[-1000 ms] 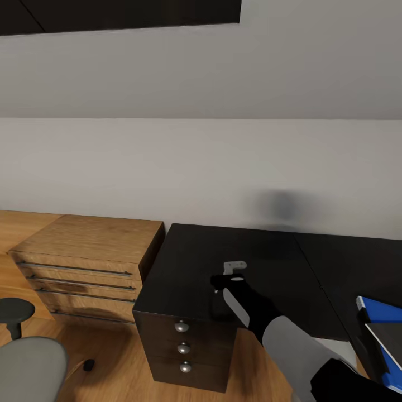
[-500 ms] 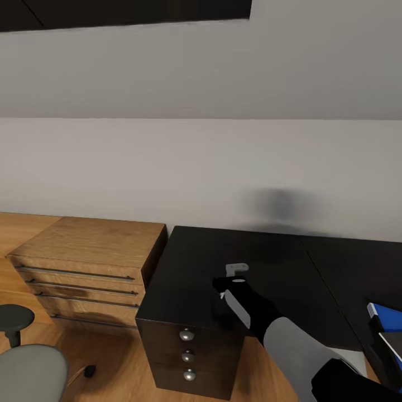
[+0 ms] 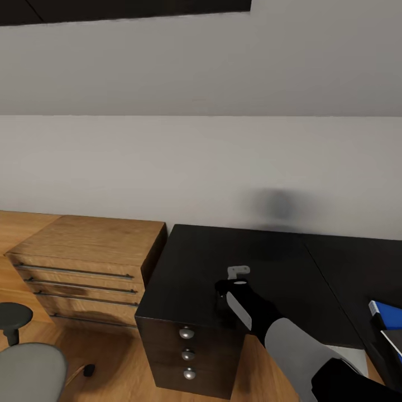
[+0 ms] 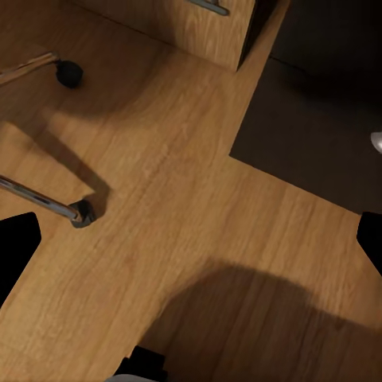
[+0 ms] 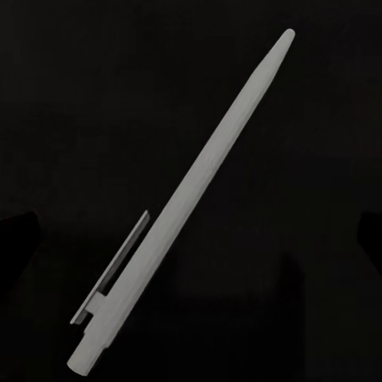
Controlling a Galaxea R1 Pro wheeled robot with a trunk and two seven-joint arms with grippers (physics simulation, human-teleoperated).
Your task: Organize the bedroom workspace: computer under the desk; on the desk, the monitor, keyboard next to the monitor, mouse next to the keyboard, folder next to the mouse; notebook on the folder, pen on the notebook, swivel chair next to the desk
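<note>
1. While the right gripper (image 3: 237, 277) hangs pointing down over the desk (image 3: 190, 262), its fingers are spread wide and hold nothing. In the right wrist view their dark tips sit at the two side edges.
2. The pen (image 5: 191, 199) lies flat on the black top directly beneath that gripper, between the fingers and apart from both.
3. If the line between the fingertips is taken as 9-to-3, the pen's long axis runs about 7-to-1. It is skewed rather than square across the closing line, so I judge that a wrist turn would help before the descent.
4. From the gripper, in the head view, the blue folder (image 3: 385, 311) lies at about 4 o'clock, well apart.
5. The left gripper (image 4: 191, 231) is spread and empty over the floor, so the right arm is much the nearer.
</note>
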